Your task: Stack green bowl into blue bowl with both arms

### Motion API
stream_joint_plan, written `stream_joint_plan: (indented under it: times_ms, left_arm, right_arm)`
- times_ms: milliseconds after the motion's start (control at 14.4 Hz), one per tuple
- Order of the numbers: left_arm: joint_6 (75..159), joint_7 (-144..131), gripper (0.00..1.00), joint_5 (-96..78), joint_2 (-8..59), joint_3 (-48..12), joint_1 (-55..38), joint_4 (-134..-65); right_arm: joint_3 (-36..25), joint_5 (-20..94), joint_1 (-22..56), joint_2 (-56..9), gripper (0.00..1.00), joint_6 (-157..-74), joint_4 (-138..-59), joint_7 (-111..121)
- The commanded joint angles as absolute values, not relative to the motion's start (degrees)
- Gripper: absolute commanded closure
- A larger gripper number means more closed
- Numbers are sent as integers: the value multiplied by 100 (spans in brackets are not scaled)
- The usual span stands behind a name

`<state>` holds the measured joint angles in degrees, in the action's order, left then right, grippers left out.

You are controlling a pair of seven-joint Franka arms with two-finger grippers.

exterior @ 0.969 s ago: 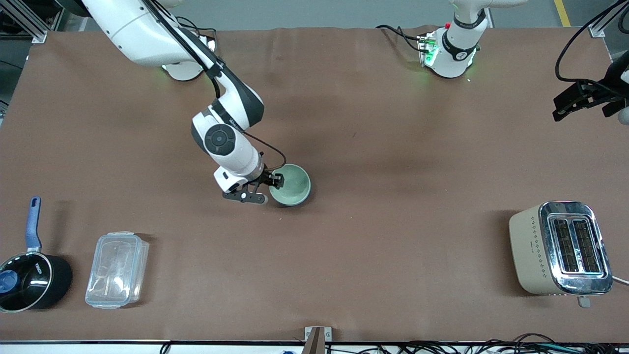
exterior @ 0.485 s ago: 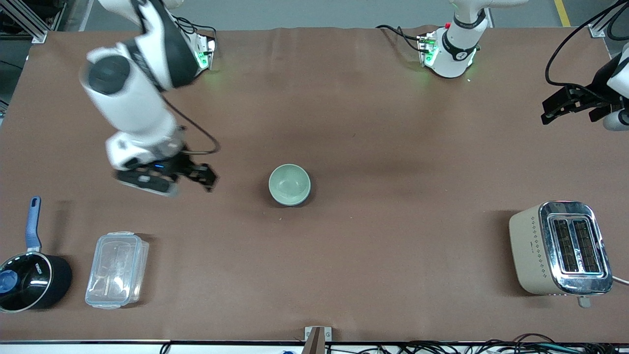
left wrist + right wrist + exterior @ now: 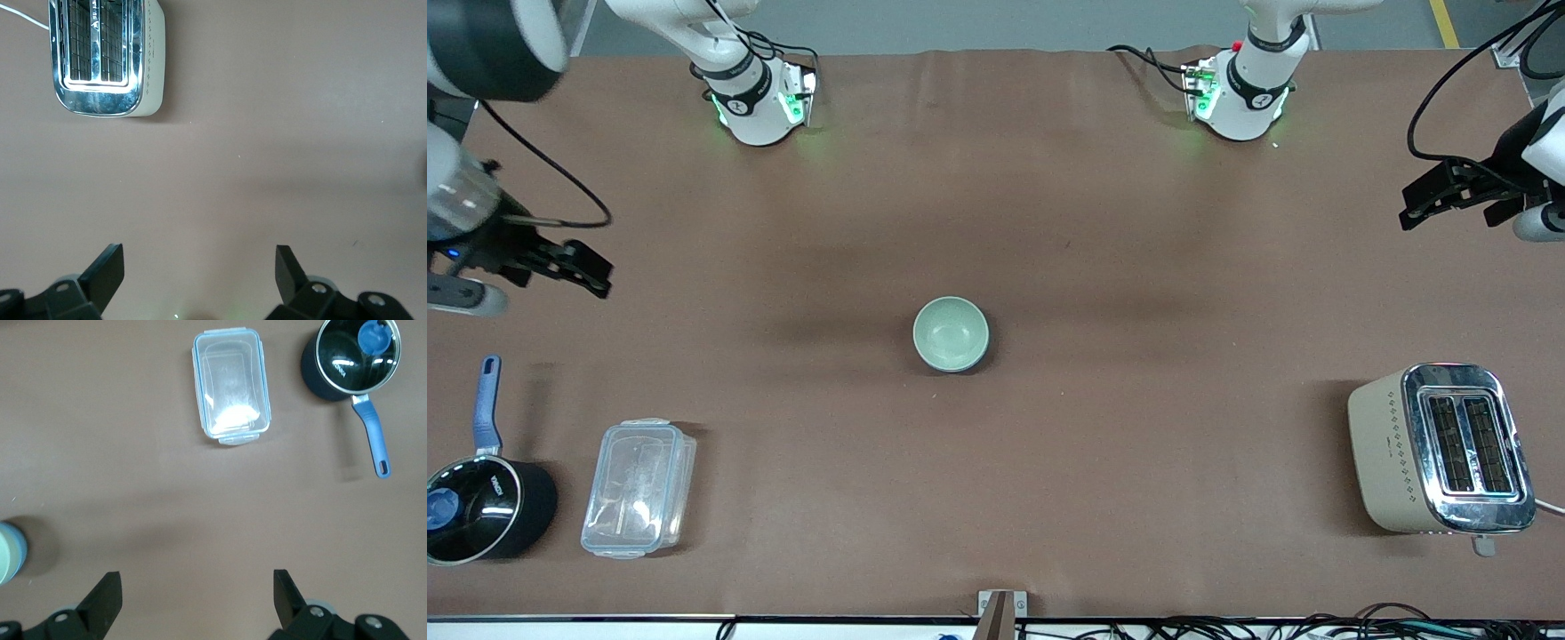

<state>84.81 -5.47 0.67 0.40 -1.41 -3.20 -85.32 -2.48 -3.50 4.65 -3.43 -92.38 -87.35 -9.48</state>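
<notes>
**Bowls nested at centre, both arms drawn apart**

One green bowl (image 3: 951, 332) sits inside one blue bowl (image 3: 20, 550) mid-tabletop (image 3: 1103, 267), apparently stacked. The right gripper (image 3: 569, 264) hangs over its table end, fingers wide and empty; the left gripper (image 3: 1440, 191) likewise. The right looks somewhat closer. One saucepan (image 3: 482, 507), container (image 3: 638, 487), toaster (image 3: 1440, 449).

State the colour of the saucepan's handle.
Blue: the saucepan's handle shows best in the right wrist view, against the brown table.
</notes>
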Motion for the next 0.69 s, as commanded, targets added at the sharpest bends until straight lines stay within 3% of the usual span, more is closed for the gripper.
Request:
stream_joint_plan:
  times_ms: [0,623]
  left_arm:
    - [8534,-492,0,-9,9,-114,-360,-8552]
    - [8490,-492,0,18,9,-114,-351,-8490]
  right_arm:
    - [-553,78,475,-124,0,-8930,-8543,-686]
    - [-633,-104,510,-70,0,-8939,-8561,-493]
